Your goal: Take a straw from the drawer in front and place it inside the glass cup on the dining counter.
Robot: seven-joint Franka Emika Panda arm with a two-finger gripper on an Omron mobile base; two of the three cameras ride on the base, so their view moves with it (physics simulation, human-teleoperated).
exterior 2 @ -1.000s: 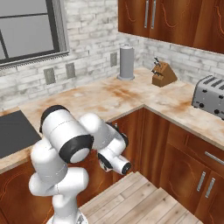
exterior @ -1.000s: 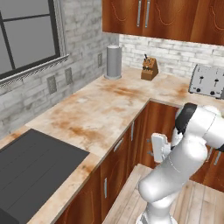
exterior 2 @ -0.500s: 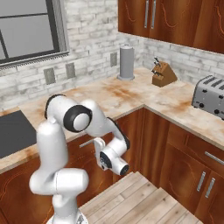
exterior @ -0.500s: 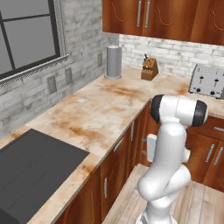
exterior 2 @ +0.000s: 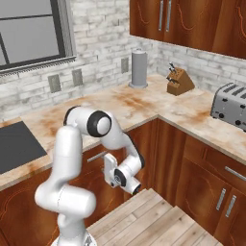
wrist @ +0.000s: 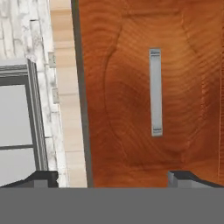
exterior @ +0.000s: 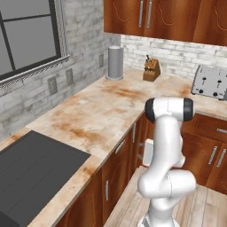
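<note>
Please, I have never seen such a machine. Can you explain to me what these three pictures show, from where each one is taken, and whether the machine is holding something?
This is a rendered kitchen with a white robot arm on a driving base. Two pictures come from cameras on the base, behind the arm to its left and right. The third comes from a camera on the hand, looking along the gripper.

The gripper is lowered in front of the cabinets, facing a drawer with a silver handle. Its fingers stand apart and hold nothing.

On the counter stand a grey cylinder, a knife block and a toaster. A dark cooktop is set into it.
</note>
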